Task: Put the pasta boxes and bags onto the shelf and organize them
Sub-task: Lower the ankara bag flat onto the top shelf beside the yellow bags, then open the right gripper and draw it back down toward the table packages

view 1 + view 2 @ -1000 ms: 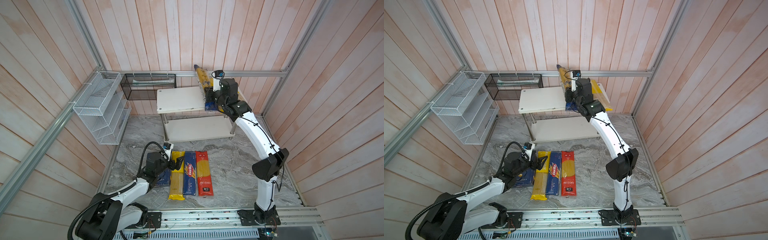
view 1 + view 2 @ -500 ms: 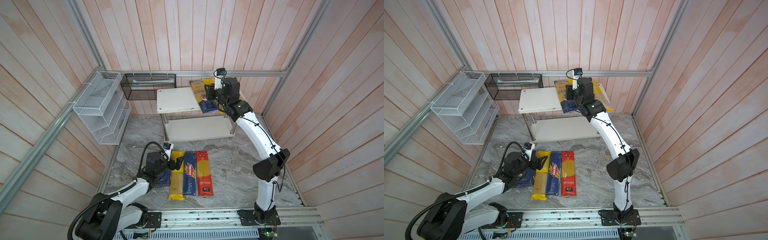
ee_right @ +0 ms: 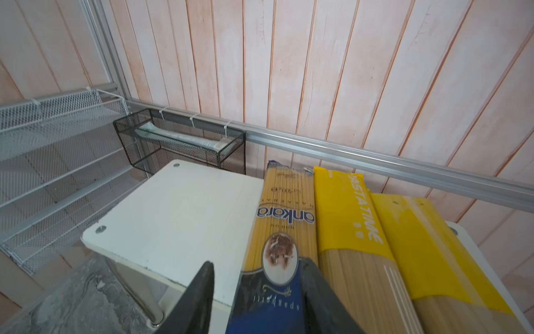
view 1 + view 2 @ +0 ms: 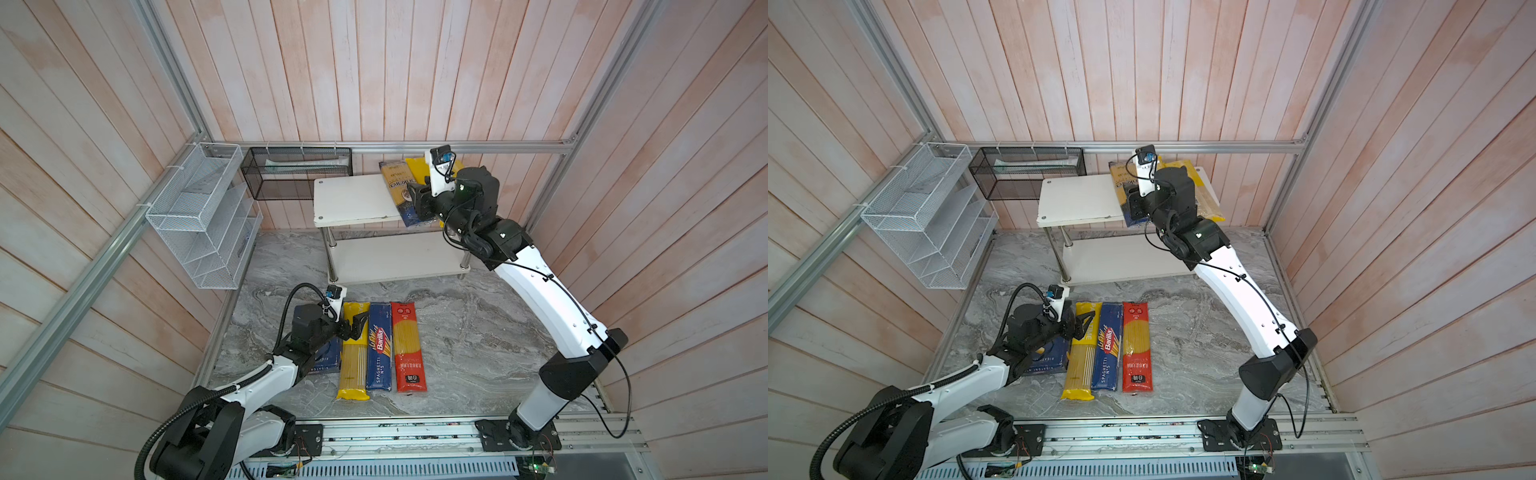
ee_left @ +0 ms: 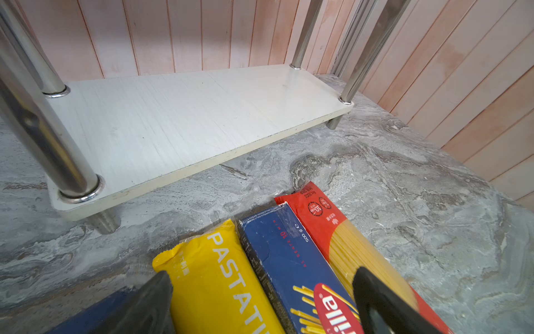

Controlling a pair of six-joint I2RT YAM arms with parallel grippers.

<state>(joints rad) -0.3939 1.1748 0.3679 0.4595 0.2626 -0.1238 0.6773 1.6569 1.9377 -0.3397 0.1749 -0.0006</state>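
Step in hand, as you'd have read it: release of the beige-and-navy bag [image 3: 284, 219] on the shelf [image 4: 353, 199].
- Bag lay flat on the top board, just beside the 2 shelf yellow bags [image 3: 346, 214]; all 3 ran front-to-back at the board's right end in both top views.
- Right gripper [image 3: 258, 262] sat low over the bag's navy end, jaws parted and straddling it; bare board showed between 1 finger [image 3: 202, 295] and the bag, so no clamp; contact on the other finger couldn't be told.
- Left gripper [image 5: 261, 273] hovered over the floor row, jaws wide apart, holding nothing; it spanned the floor yellow bag [image 4: 354, 357] and the spaghetti box [image 4: 379, 349].
- Red-ended bag [image 4: 408, 349] lay against the box's other side; rigatoni box [image 4: 328, 361] was partly hidden under the left arm.
- Lower board [image 5: 187, 115] carried nothing.

Est. tally: 3 of 7 shelved, 4 on the marble floor [image 4: 478, 340].

Next move called for: you raise the right gripper straight up, clear of the bag, before swinging away; the navy end looked to reach the front edge, so a dragged finger could pull it off. Then pick 1 item from the floor row, not 2.
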